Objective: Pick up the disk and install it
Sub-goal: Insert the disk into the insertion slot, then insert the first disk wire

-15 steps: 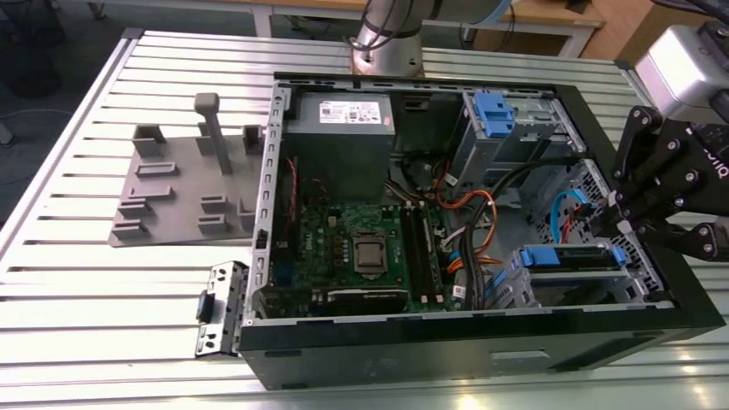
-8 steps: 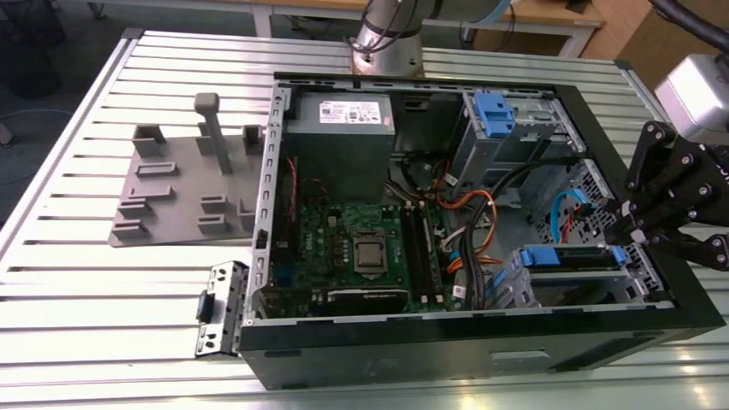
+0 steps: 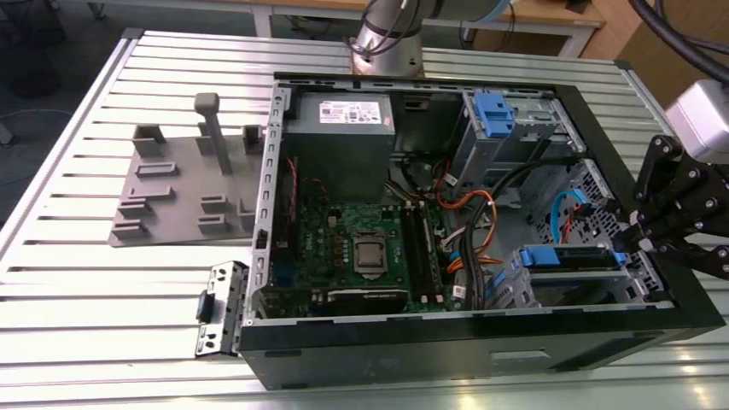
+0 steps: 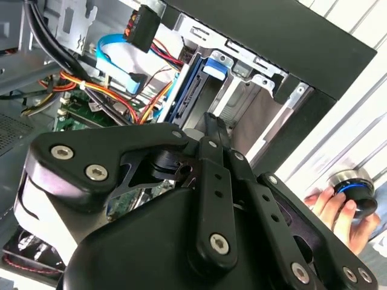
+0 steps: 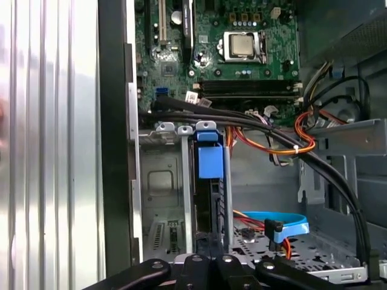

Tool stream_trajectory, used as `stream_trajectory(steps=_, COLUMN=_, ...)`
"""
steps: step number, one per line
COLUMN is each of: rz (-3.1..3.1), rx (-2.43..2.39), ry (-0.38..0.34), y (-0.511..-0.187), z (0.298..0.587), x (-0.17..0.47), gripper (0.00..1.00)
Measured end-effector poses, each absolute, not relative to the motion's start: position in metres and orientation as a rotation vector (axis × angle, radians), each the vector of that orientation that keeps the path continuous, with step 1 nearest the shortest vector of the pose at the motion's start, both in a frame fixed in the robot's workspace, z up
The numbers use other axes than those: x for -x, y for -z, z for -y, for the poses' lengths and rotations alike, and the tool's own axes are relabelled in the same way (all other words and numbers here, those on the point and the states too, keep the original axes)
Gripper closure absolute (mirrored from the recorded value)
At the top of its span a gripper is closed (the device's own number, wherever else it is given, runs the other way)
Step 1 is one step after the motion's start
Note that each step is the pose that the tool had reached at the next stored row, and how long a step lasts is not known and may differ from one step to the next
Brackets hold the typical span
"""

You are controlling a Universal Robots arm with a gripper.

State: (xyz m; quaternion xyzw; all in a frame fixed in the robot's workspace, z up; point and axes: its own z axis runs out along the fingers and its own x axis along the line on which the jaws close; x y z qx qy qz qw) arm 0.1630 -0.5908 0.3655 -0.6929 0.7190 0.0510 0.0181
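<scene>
Now my gripper (image 3: 629, 239) sits at the PC case (image 3: 456, 342) edge, closed, empty, by the end of the disk (image 3: 569, 259), which lies mostly inside the drive bay (image 5: 158, 199), long axis running straight away from me into the case.

No legible print

A white sticker (image 3: 354, 111) sits on the grey power supply box (image 3: 338, 141) in the exterior view, carrying dark and red marks too small to make out. The motherboard (image 5: 217, 48) in the first wrist view bears fine white markings, likewise unreadable. Nothing else carries lettering that can be made out.
</scene>
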Motion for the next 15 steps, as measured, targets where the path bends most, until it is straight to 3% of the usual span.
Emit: stream_trajectory(steps=15, rz=-2.233, rx=2.152, ry=-0.159, y=-0.3616, z=0.5908, x=-0.1631, gripper=0.9)
